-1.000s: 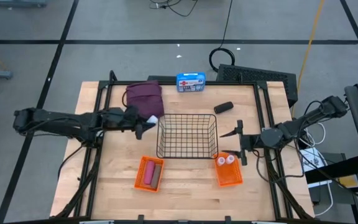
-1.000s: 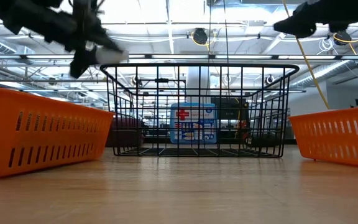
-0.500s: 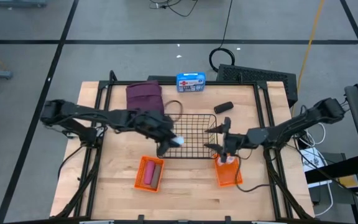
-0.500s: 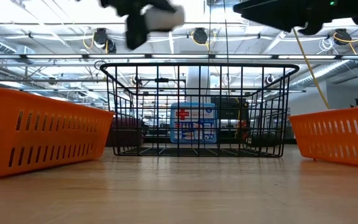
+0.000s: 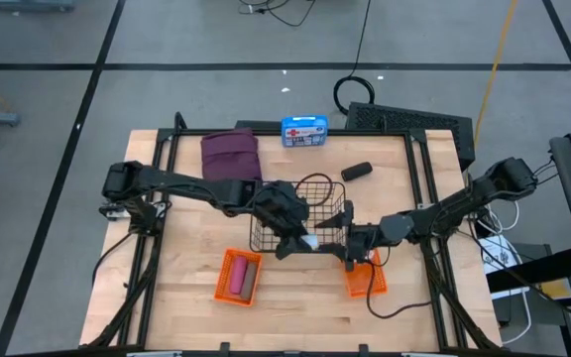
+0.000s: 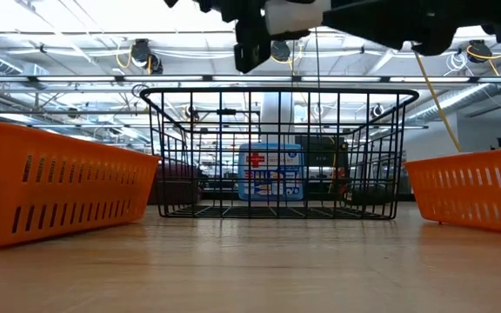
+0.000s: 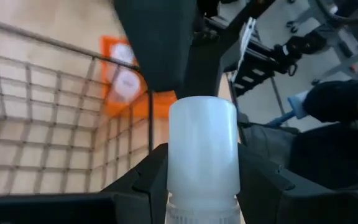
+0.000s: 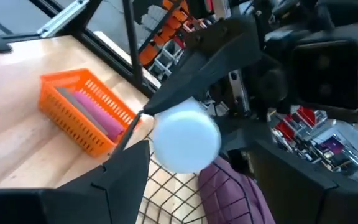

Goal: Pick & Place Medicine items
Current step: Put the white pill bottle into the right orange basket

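Observation:
My left gripper [image 5: 298, 241] reaches across the wire basket [image 5: 271, 230] and is shut on a white bottle [image 5: 308, 241], high above the basket's near right corner. My right gripper [image 5: 343, 238] is open and comes from the right. In the right wrist view its fingers [image 8: 128, 163] stand on either side of the bottle's round end [image 8: 185, 138]. Two more white bottles [image 7: 124, 79] lie in the right orange bin [image 5: 368, 283]. The pink cylinder [image 5: 241, 278] lies in the left orange bin [image 5: 224, 283]. The maroon pouch [image 5: 231, 156] and the dark-grey piece [image 5: 356, 171] lie on the table. My left gripper pinches the white bottle between its two fingers [image 7: 151, 180] near the ridged end [image 7: 197, 214], coming roughly level from the table's left. The bottle is lifted clear and lies about level, its plain end pointing toward my right gripper. Whether my right gripper touches the bottle, I cannot tell.
A blue first-aid box [image 5: 304, 131] stands at the table's far edge. The wire basket sits mid-table between the two orange bins. Bare wood [image 5: 300, 317] lies along the near edge.
My left gripper has carried the white bottle from beside the maroon pouch toward the right and near side, across the basket top. My right gripper has moved left from the table's right side until its fingers stand around the bottle's free end.

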